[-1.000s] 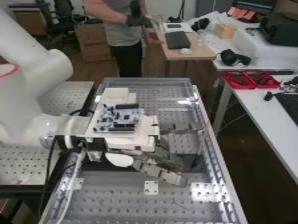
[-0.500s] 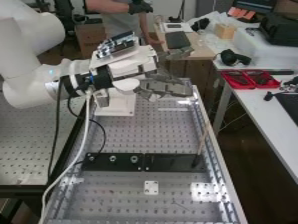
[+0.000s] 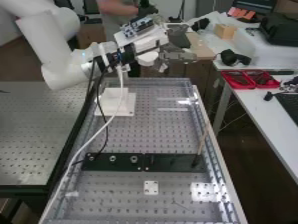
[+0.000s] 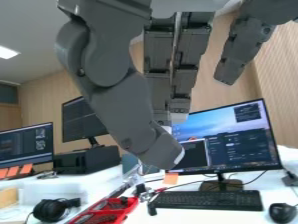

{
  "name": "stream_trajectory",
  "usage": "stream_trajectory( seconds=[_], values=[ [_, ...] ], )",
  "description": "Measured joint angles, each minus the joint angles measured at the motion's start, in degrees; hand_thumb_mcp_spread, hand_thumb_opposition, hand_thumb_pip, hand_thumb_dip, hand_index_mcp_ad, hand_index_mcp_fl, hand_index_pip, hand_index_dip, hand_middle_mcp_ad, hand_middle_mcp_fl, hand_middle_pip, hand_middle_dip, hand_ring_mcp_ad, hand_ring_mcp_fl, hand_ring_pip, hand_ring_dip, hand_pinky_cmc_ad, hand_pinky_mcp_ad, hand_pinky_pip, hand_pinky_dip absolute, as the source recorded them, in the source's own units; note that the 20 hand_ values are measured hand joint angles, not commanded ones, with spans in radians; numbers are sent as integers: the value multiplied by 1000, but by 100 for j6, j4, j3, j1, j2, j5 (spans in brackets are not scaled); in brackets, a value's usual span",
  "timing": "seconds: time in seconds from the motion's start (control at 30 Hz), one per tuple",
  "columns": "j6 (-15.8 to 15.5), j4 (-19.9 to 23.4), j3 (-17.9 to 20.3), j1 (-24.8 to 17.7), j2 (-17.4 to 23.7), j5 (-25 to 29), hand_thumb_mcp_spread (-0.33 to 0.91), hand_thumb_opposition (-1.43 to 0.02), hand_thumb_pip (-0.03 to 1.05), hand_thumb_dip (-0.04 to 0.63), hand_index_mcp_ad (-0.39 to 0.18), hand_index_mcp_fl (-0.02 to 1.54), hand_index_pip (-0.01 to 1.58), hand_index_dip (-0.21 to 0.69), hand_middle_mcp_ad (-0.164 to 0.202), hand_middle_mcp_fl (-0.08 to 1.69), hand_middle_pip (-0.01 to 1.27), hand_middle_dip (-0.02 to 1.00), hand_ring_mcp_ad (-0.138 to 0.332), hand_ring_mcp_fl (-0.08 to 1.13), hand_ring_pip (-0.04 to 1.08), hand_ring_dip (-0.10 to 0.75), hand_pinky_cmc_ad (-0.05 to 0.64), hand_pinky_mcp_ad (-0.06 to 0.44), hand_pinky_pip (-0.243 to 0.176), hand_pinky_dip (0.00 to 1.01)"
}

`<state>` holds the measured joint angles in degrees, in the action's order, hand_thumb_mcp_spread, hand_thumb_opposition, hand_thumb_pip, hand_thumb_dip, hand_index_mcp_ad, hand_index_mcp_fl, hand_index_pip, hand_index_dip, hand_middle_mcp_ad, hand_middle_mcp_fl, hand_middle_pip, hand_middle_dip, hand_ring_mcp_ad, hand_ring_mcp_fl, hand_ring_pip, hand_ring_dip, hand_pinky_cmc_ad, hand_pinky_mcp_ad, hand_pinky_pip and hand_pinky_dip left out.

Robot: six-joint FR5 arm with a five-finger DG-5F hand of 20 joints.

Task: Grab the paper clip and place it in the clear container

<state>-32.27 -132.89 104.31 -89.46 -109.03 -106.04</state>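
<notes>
1. Hanging near the far end of the bench (image 3: 154,130), the hand (image 3: 178,54) is seen opened, its fingers (image 4: 195,55) almost straight, with nothing visibly held.
2. The paper clip's place cannot be told.
3. In the wrist view, a mouse (image 4: 283,213) is shown; in the high view, a stick (image 3: 202,142).

Smooth white arm (image 3: 50,45), thick rounded tubes, small blue light near wrist. White cable (image 3: 121,92) plus thinner black one, both trailing to near end. Hand (image 3: 150,42) in white shell with dark collar, blue-and-silver circuit board (image 3: 138,26) on top, rounded white pad (image 3: 147,58) on near side. Dark grey blocky fingers (image 4: 112,60), round screw heads, pale tip.
</notes>
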Motion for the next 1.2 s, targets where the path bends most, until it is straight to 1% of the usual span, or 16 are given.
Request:
stream_trajectory(
  seconds=[0.13, 0.43, 0.77, 0.83, 0.93, 1.1, 1.2],
  values=[
    [80, -2, -162, -173, -267, 54, 805, -1129, 658, 328, -215, 155, 136, -182, -19, 946, 730, 785, -24, 628, 101, 560, 443, 281, 84, 157],
    [154, -167, -412, -362, -796, 304, 805, -1129, 658, 328, -216, 152, 133, -182, -17, 946, 730, 785, -21, 628, 101, 559, 443, 279, 84, 157],
    [298, -190, -500, -534, -1057, 609, 805, -1129, 658, 328, -216, 152, 133, -182, -16, 946, 730, 785, -19, 628, 101, 559, 443, 279, 84, 157],
    [374, -192, -548, -633, -1164, 728, 805, -1129, 658, 328, -216, 152, 133, -182, -16, 946, 730, 785, -23, 628, 101, 559, 445, 279, 84, 157],
    [452, -171, -586, -740, -1250, 879, 805, -1129, 658, 328, -215, 152, 133, -182, -14, 946, 730, 789, -12, 628, 101, 559, 445, 279, 84, 157],
    [516, -130, -651, -925, -1408, 1122, 805, -1129, 658, 328, -216, 155, 138, -182, -14, 946, 730, 789, -12, 627, 101, 559, 445, 279, 84, 157],
    [533, -144, -689, -965, -1469, 1209, 805, -1129, 658, 328, -215, 155, 138, -182, -14, 949, 733, 782, -14, 627, 101, 559, 445, 281, 84, 157]
  ],
)
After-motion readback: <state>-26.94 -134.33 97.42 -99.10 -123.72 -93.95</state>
